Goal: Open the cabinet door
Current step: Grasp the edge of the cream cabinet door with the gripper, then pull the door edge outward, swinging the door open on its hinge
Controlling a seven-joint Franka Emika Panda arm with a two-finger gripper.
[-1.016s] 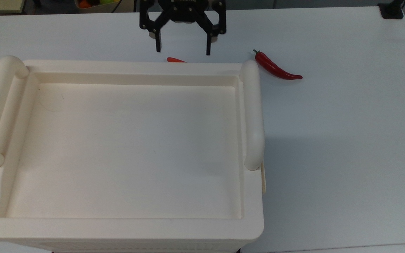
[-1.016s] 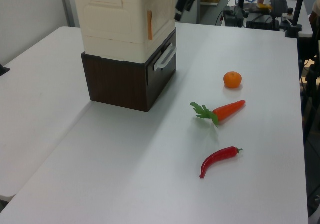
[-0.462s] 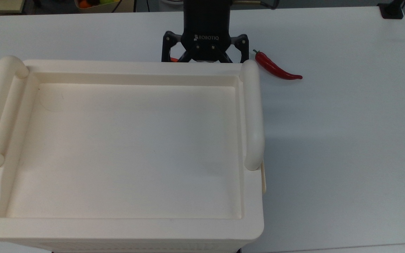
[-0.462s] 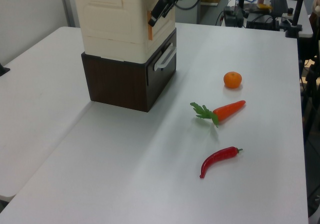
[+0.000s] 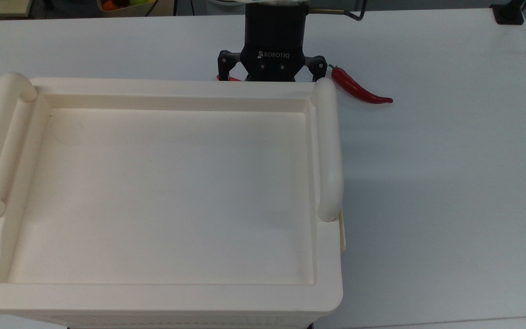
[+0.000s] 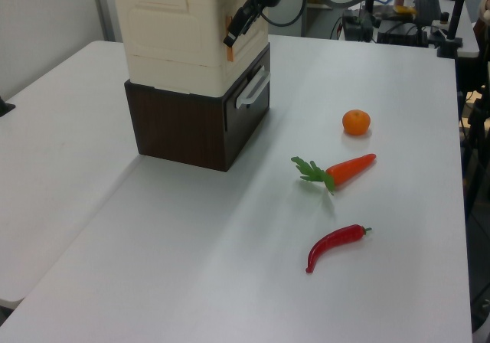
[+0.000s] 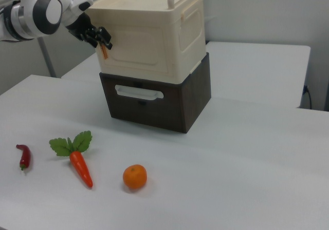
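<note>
Finds the door (image 7: 141, 53) shut, flush in the front of the cabinet (image 7: 186, 30), atop a dark drawer unit (image 7: 196, 97). Puts the gripper (image 7: 103, 41) right at the orange tab (image 7: 105, 52) on the door's edge, at the right view's left; cannot tell whether clamped on it or open around it. Likely risks from here: slipping off so thin a tab through a shallow hold; pulling straight instead of along the hinge arc, straining the tab or dragging the cabinet across the drawer unit, with no visible fastening between the two; clipping the cabinet's corner by swinging too tight.
</note>
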